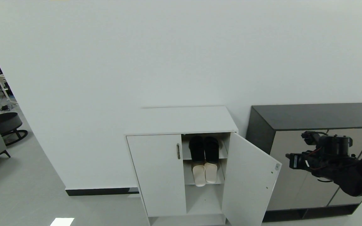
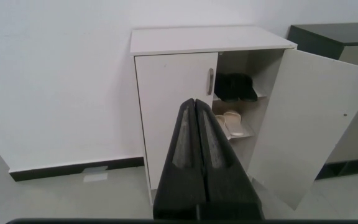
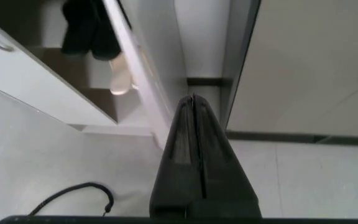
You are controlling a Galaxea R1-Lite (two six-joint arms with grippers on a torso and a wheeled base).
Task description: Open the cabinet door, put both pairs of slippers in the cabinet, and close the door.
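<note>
While door [image 1: 250,180] stands open, dark sideboard [image 1: 316,116] beside

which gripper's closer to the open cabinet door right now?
Right. The right gripper sits just off the open door's free edge, beside the dark cabinet; the left gripper stands well back, facing the closed door.

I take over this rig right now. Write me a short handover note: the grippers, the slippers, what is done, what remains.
Left gripper: shut, empty, pointing at the closed left door.
Right gripper: shut, empty, by the open right door.
Black slippers on the upper shelf, cream slippers on the shelf below, both inside the white cabinet.
Done: door opened, both pairs in.
Left: close the right door.
</note>
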